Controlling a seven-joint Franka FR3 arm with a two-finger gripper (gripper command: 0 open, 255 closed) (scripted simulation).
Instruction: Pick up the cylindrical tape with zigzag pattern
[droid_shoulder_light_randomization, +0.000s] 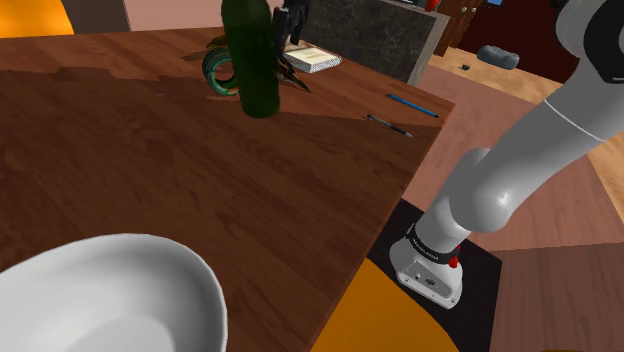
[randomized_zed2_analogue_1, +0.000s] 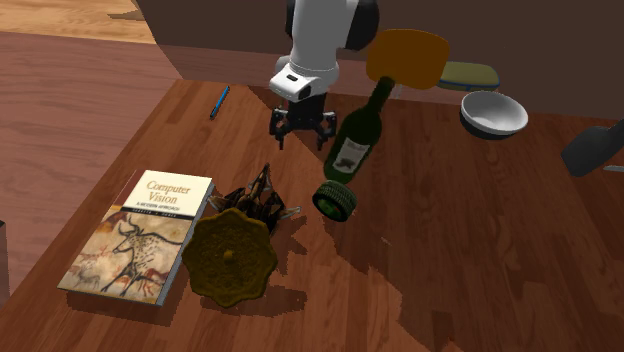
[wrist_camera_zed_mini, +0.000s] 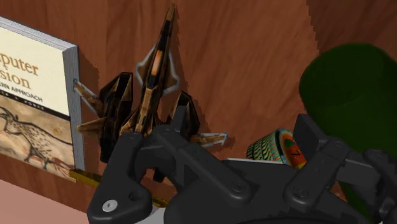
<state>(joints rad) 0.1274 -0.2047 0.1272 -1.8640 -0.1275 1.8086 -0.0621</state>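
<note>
The tape (randomized_zed2_analogue_1: 335, 199) is a small green roll with a zigzag tread, lying on the wooden table (randomized_zed2_analogue_1: 450, 250) against the base of a tall dark green bottle (randomized_zed2_analogue_1: 356, 145). In the shoulder view the tape (droid_shoulder_light_randomization: 217, 70) shows as teal rings left of the bottle (droid_shoulder_light_randomization: 250, 55). My black gripper (randomized_zed2_analogue_1: 301, 136) hangs open above the table, short of the tape and a little to the side, holding nothing. In the wrist view the tape (wrist_camera_zed_mini: 275, 148) lies just past the gripper (wrist_camera_zed_mini: 248, 184), beside the bottle (wrist_camera_zed_mini: 347, 89).
A dark spiky toy spaceship (wrist_camera_zed_mini: 149, 102) lies between the tape and a book (randomized_zed2_analogue_1: 140, 235). A brown scalloped disc (randomized_zed2_analogue_1: 232, 256) sits near the book. A white bowl (randomized_zed2_analogue_1: 493, 113) and a blue pen (randomized_zed2_analogue_1: 219, 101) lie farther off. The bottle stands close beside the gripper.
</note>
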